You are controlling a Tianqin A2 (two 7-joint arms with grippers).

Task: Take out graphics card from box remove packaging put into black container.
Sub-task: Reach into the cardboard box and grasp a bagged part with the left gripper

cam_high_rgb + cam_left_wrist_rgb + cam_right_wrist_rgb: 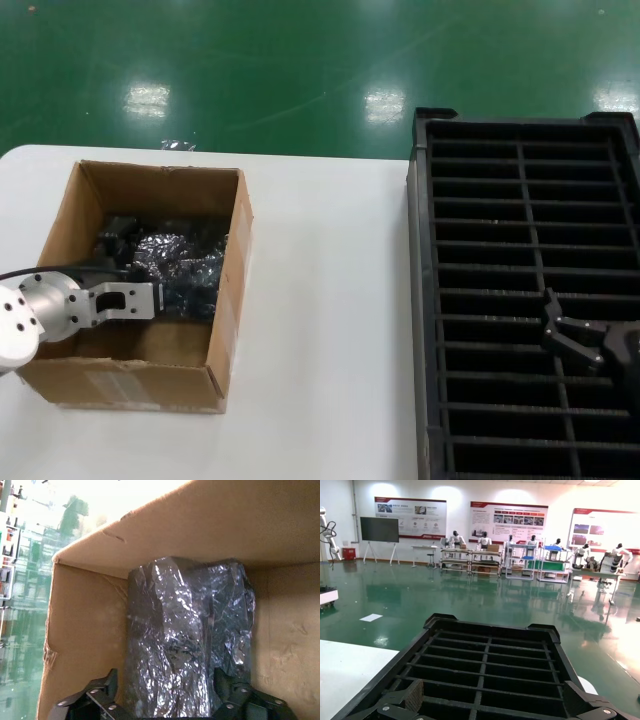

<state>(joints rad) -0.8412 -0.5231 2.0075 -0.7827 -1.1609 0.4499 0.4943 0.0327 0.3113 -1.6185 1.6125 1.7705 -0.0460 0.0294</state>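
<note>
Brown corrugated cardboard forms the box, which sits on the left part of the white worktop with its top open. Inside it lie shiny, crinkled silver-grey anti-static bags, each wrapped around a dark card; no bare graphics card can be made out. The left tool reaches into the box from the near left. In the left wrist view its two black fingers are spread wide, one on each side of the wrapped bundle, with the bundle lying between them; whether they touch the bag cannot be told. The bundle rests against the box's far inner wall in that view.

On the right side of the worktop, well apart from the box, stands the black container, a large ribbed tray split into many narrow slots in columns. The right tool hangs over its near right part, fingers spread and holding nothing; the right wrist view shows both finger tips above the slots of the tray.
</note>
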